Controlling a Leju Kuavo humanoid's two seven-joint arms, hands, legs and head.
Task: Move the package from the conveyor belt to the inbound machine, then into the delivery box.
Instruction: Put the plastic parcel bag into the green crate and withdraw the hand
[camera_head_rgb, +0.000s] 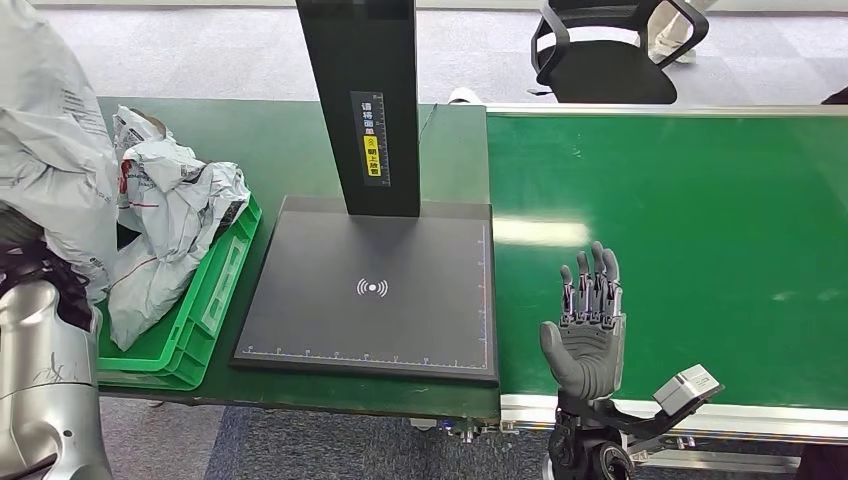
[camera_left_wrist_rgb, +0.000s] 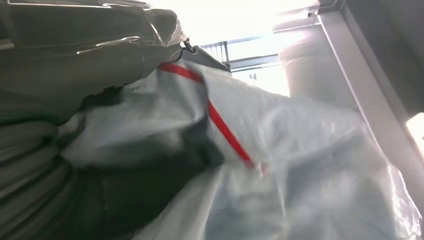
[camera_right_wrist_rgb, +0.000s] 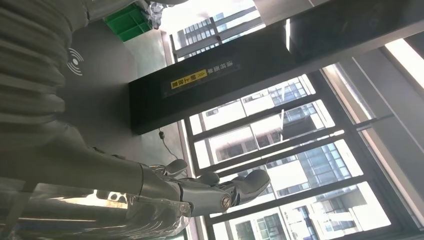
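Observation:
A large grey plastic package (camera_head_rgb: 45, 140) hangs high at the far left, above the green delivery box (camera_head_rgb: 215, 290). My left hand (camera_left_wrist_rgb: 75, 65) grips it; the bag's crumpled film with a red stripe (camera_left_wrist_rgb: 300, 165) presses against the thumb and fingers. In the head view the package hides most of that hand, and the silver left forearm (camera_head_rgb: 45, 390) rises beneath it. My right hand (camera_head_rgb: 590, 320) is open, fingers straight and tilted up, over the near edge of the green conveyor belt (camera_head_rgb: 700, 230). The right wrist view also shows the right hand (camera_right_wrist_rgb: 200, 192) holding nothing. The inbound machine's black plate (camera_head_rgb: 370, 290) lies bare.
Other grey packages (camera_head_rgb: 165, 200) fill the delivery box. The machine's black post (camera_head_rgb: 365, 100) rises from the back of the plate. A black office chair (camera_head_rgb: 610, 50) stands beyond the belt. The belt's metal front rail (camera_head_rgb: 760, 415) runs beside the right wrist.

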